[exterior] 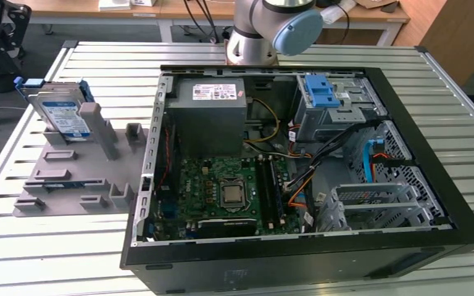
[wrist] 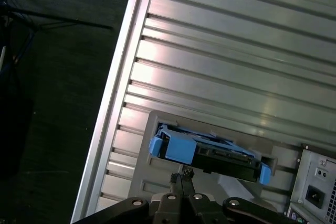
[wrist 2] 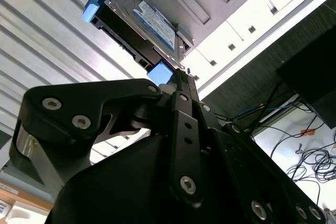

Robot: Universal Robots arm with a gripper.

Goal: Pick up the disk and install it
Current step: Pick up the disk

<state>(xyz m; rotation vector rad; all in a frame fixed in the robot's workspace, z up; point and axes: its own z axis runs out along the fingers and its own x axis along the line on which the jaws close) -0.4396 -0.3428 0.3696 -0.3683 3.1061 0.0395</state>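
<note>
Disk stands on edge in a slot of the grey holder, at the exterior view's left, on the slatted table and well apart from the open computer case. The label faces outward and the blue rail frame wraps its edges. Standing it upright in the slot presumably leaves the upper edge and both faces free for a pinch from above. The gripper is clenched with nothing between its fingertips, which meet in a single point in the first wrist view. It aims at the blue rail end of the disk and sits close to it; I cannot tell from these views whether there is contact. The second wrist view shows the same approach along the finger line, gripper pointing at the disk's lower blue corner. My judgement is that the pick has not begun: the disk is not yet lifted and is fully seated in the holder. Inside the case, the power supply and motherboard occupy the exterior view's left half. A bare metal drive cage lies at the near right, likely the receiving bay, though that is not certain from here.
</note>
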